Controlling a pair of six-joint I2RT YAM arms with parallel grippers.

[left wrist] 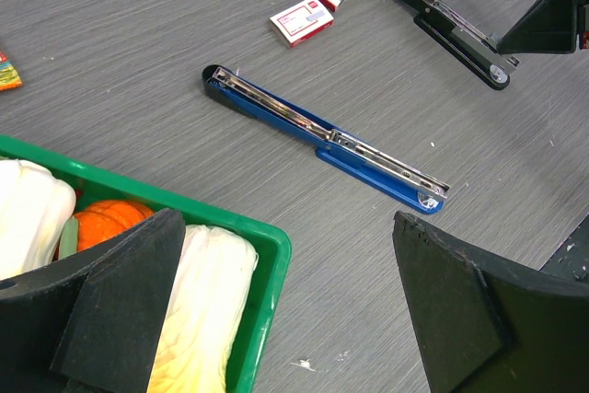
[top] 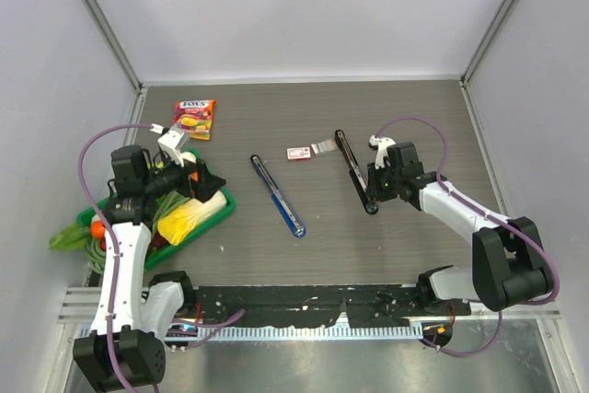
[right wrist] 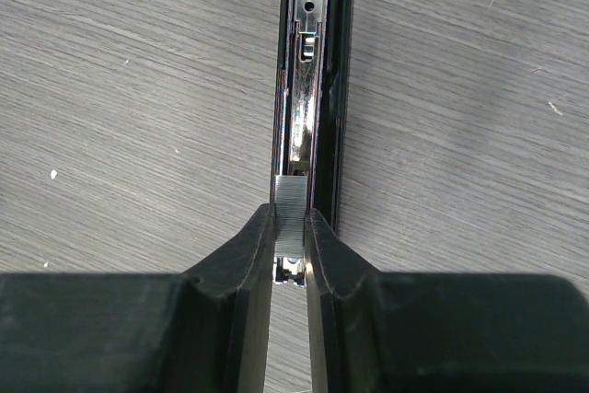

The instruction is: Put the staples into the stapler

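A black stapler (top: 354, 172) lies opened flat on the table, its metal channel (right wrist: 299, 89) facing up. My right gripper (right wrist: 290, 227) is shut on a short silvery strip of staples (right wrist: 290, 198) and holds it over the near end of that channel. In the top view the right gripper (top: 375, 181) sits at the stapler's near end. A blue stapler (top: 277, 195) lies opened flat at mid-table and also shows in the left wrist view (left wrist: 322, 135). My left gripper (left wrist: 285, 319) is open and empty above the green basket's corner (left wrist: 267, 255).
A small red-and-white box (top: 297, 153) lies beside another loose grey strip (top: 323, 146) at the black stapler's far end. The green basket (top: 224, 207) of vegetables stands at the left. A snack packet (top: 195, 119) lies at the back left.
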